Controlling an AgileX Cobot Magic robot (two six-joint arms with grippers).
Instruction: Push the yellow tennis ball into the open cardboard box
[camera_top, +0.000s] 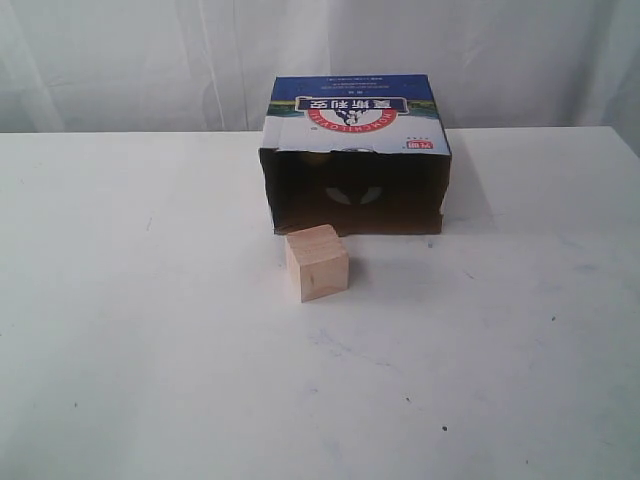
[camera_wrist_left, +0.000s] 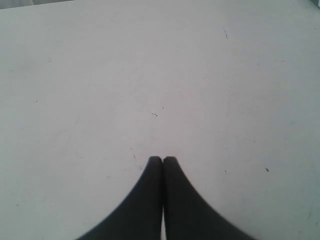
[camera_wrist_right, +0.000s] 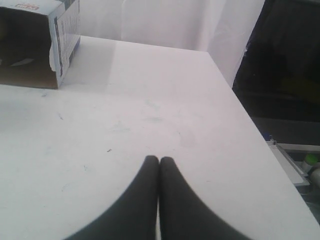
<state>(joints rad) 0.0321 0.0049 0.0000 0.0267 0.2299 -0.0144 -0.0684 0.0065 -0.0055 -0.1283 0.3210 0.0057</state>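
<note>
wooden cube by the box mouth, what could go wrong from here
1. The wooden cube sits just in front of the open cardboard box, so a sweep may shove it inside.
2. The yellow tennis ball seems only a faint patch deep in the box, so a blind push could just shift the box.

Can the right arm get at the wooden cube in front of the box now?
Probably yes: the wooden cube stands free on the table, only the cardboard box behind it. The right gripper, fingers shut, holds nothing.
</note>
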